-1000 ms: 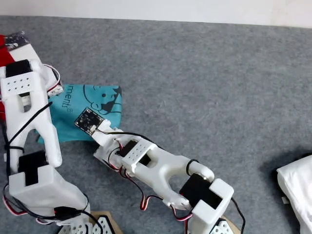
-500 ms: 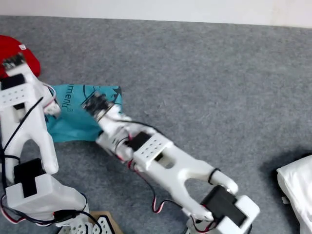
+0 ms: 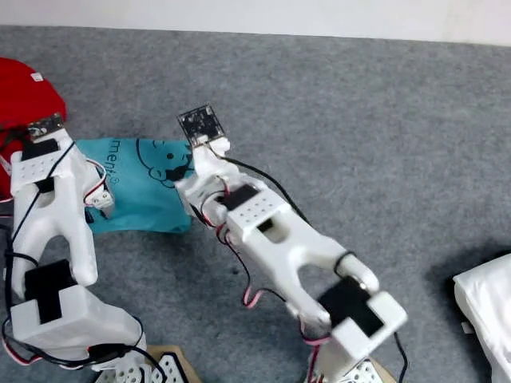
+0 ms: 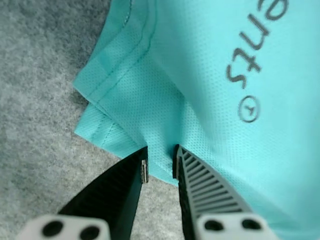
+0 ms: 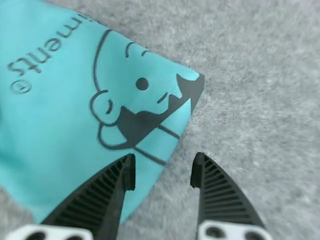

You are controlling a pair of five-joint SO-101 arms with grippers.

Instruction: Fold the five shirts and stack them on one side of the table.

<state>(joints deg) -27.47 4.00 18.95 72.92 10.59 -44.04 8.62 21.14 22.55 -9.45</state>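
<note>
High view, folded teal shirt [image 3: 144,199], long axis left-right

Red shirt [image 3: 24,92] is cut off by the high view's left edge, and white fabric [image 3: 485,307] by its right. We can't tell which garment the white one is. Left arm [image 3: 52,203] and right arm [image 3: 267,231] cover the teal shirt's [image 3: 144,203] side edges.

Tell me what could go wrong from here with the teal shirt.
1. The teal shirt shows offset layers at the edge by the left gripper; a pinch there might catch only one layer and pull the fold open.
2. The right gripper stands open astride the shirt's corner edge, one tip over bare table; closing might miss or bunch the cloth.
</note>
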